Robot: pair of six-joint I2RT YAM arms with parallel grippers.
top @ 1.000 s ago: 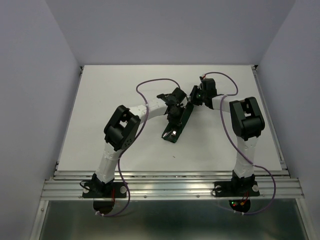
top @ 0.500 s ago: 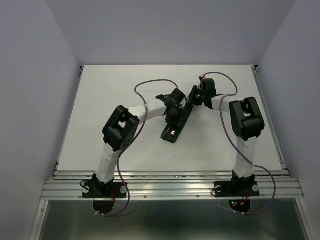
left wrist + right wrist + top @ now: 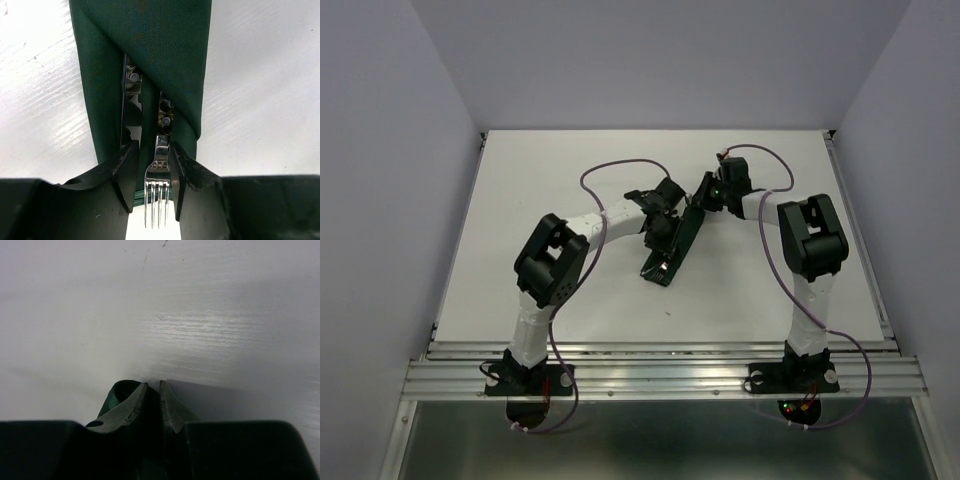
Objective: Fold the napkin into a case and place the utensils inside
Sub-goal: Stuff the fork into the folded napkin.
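Note:
The dark green napkin, folded into a long narrow case [image 3: 682, 232] [image 3: 165, 45], lies slanted at mid-table. Both utensils sit inside it: the fork [image 3: 159, 185] with its tines sticking out of the near end, and the knife [image 3: 131, 95] to its left. My left gripper [image 3: 660, 238] [image 3: 152, 147] hangs over that near end. It is open, its fingers on either side of the fork's neck with a gap on the left. My right gripper [image 3: 706, 196] [image 3: 152, 385] is shut on the case's far end, where green cloth [image 3: 117, 392] bulges beside its left finger.
The white table [image 3: 540, 200] is bounded by pale walls at the left, right and back. Purple cables [image 3: 610, 170] loop above both arms. A metal rail [image 3: 660, 375] runs along the near edge by the arm bases.
My left gripper's jaws have spread apart around the fork, and the left arm's elbow has swung to the left. The right arm and the case's far end have stayed put.

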